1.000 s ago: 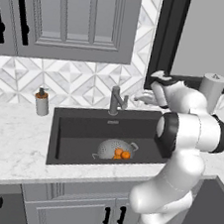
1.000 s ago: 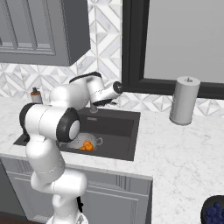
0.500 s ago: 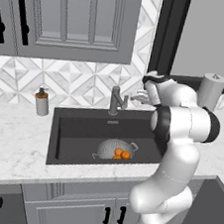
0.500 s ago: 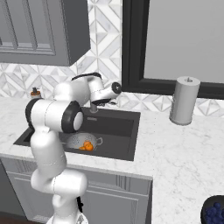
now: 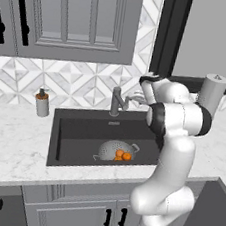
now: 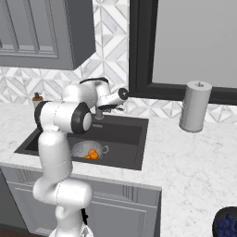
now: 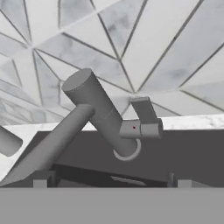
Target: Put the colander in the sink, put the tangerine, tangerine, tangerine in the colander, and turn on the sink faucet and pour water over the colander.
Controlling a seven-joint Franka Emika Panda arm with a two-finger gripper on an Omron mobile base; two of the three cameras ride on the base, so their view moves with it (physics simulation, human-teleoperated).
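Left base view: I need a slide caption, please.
Open gripper nears the sink faucet; tangerines sit in the colander.

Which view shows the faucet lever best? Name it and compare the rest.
The hand view: the faucet lever sits close and unobstructed beside the post. In the left base view it is a small stub by the arm; in the right base view the arm hides most of it.
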